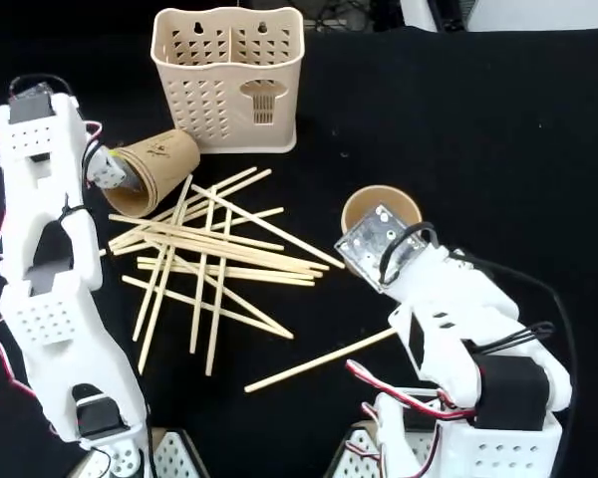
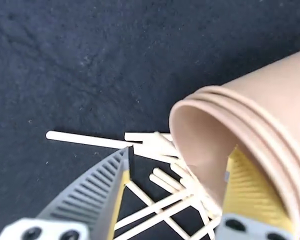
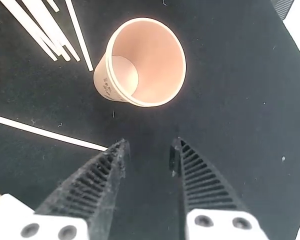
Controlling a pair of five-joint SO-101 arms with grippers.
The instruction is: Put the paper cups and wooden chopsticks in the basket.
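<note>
Paper cups first: the stacked paper cups (image 1: 159,167) lie on their side right at my left hand (image 1: 118,175), mouth turned toward it. That hand is spread. One finger (image 2: 102,192) stands clear of the rim, with chopsticks showing in the gap. The other sits against the cup wall, possibly inside the mouth; I can't say for sure from the wrist view.

Just ahead of my right hand (image 3: 149,146) the single paper cup (image 3: 145,65) stands mouth up, not touching the fingertips. The right hand is only partly open, with nothing between its fingers.

The wooden chopsticks (image 1: 209,254) lie in a loose crossed pile on the black table (image 1: 498,129), between the two hands, with some ends close under the stacked cups' rim. One stray chopstick (image 1: 319,360) lies apart from the pile, back beside the right arm.

The basket (image 1: 229,80) stands upright beyond the left hand, just beside the stacked cups' far end.
</note>
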